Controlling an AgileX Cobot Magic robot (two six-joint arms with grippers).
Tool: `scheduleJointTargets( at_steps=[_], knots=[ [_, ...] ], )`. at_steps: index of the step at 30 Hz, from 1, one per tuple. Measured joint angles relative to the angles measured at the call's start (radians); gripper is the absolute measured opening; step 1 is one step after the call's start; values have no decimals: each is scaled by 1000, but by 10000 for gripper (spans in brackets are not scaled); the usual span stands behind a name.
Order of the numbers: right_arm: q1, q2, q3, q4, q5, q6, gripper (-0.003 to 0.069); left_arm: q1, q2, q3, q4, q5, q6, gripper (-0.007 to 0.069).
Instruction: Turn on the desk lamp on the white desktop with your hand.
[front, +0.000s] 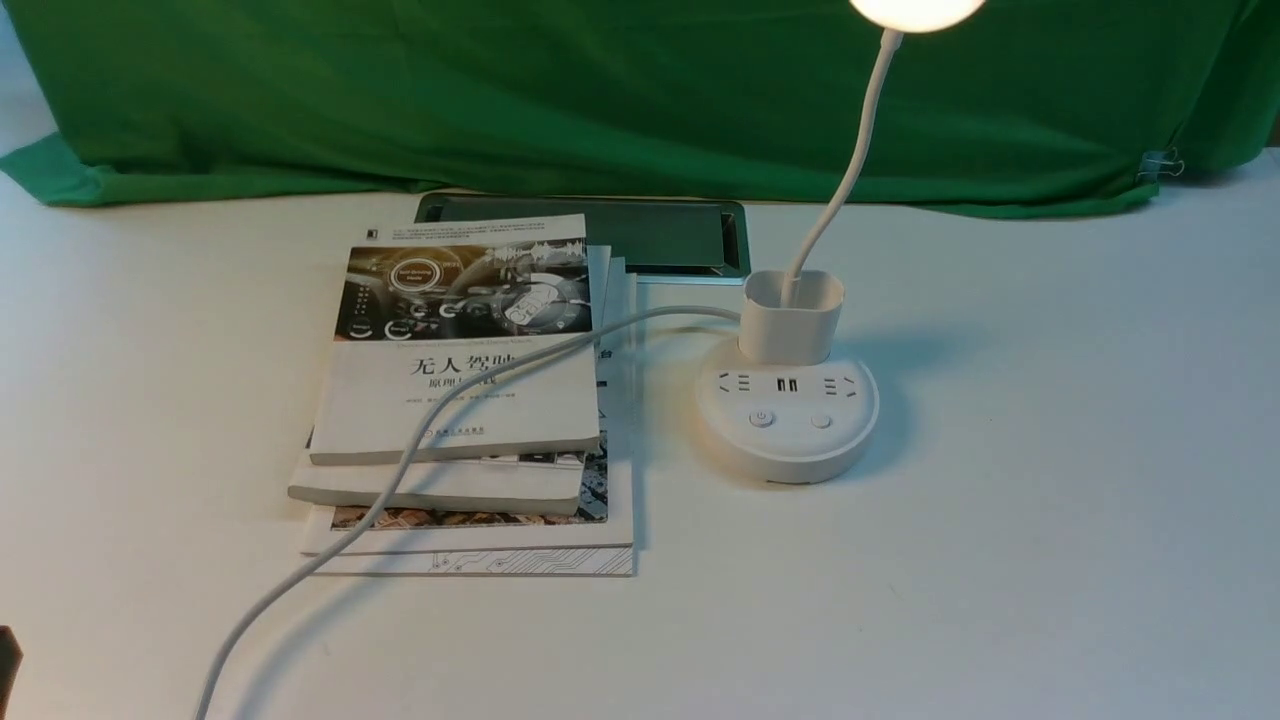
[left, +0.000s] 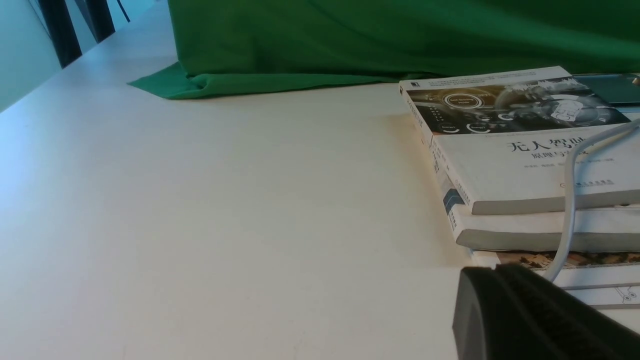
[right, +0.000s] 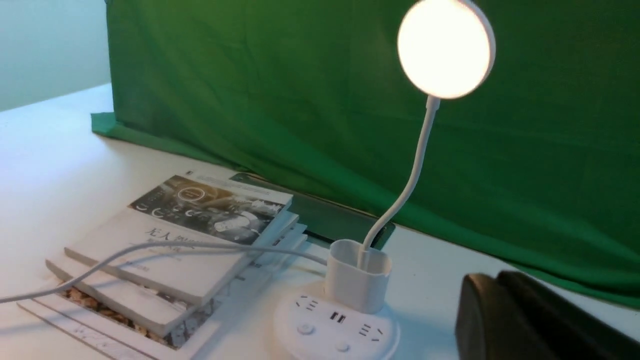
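Books (front: 470, 400) lie stacked left of centre on the desktop (front: 1050, 520). A dark panel (front: 640, 235) is set in the desk just behind them, at the foot of the green cloth (front: 500, 90). A white cable (front: 400, 470) runs from the near left edge, up over the top cover, to the lamp (front: 787, 415). The lamp stands just right of the books, its round base flat on the desktop and its head lit. The cup (front: 790, 320) on the base has the gooseneck rising out of it.

The left claw (left: 500, 300) shows as a black tip near the stack's near corner, well apart from the lamp. Its jaws are together. The right claw (right: 500, 305) is a black tip to the right of the base, apart from it. I cannot tell how its jaws stand.
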Motion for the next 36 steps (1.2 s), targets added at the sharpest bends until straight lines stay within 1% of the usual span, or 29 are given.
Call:
scheduleJointTargets(
  at_steps=[5, 9, 10, 12, 16, 17, 18, 19, 20, 21, 22, 23, 25, 28, 29, 30, 33, 36],
  knots=[
    [0, -36, 56, 0, -13, 0, 86, 0, 0, 0, 0, 0, 0, 21],
    [-4, -61, 173, 0, -151, 0, 97, 0, 0, 0, 0, 0, 0, 21],
    [-5, -61, 179, 0, -160, 0, 98, 0, 0, 0, 0, 0, 0, 21],
    [-34, -81, 252, 0, -244, 3, 106, 0, 0, 0, 0, 0, 0, 21],
    [-167, -146, 379, 0, -285, 8, 124, 0, 0, 0, 0, 0, 0, 21],
    [-221, -183, 413, 0, -289, 10, 127, 0, 0, 0, 0, 0, 0, 21],
    [-230, -189, 425, 0, -289, 13, 128, 0, 0, 0, 0, 0, 0, 21],
    [-309, -240, 460, -2, -286, 27, 131, 0, 0, 0, 0, 0, 0, 21],
    [-319, -246, 463, -3, -286, 31, 132, 0, 0, 0, 0, 0, 0, 21],
    [-390, -294, 479, -20, -281, 58, 136, 0, 0, 0, 0, 0, 0, 21],
    [-454, -343, 480, -42, -241, 88, 143, 0, 0, 0, 0, 0, 0, 21],
    [-462, -350, 480, -45, -241, 92, 144, 0, 0, 0, 0, 0, 0, 21],
    [-528, -417, 484, -65, -161, 130, 150, 0, 0, 0, 0, 0, 0, 21],
    [-540, -445, 486, -74, -78, 150, 160, 0, 0, 0, 0, -1, 0, 21],
    [-539, -446, 486, -74, -78, 153, 161, 0, 0, 0, 0, -1, 0, 21],
    [-521, -446, 486, -75, -37, 173, 167, 0, 0, 0, 0, -1, 0, 21],
    [-486, -446, 486, -75, 18, 201, 177, 0, 0, 0, 0, -1, 0, 21],
    [-476, -446, 486, -75, 39, 211, 183, 0, 0, 0, 0, -1, 0, 21]
  ],
)
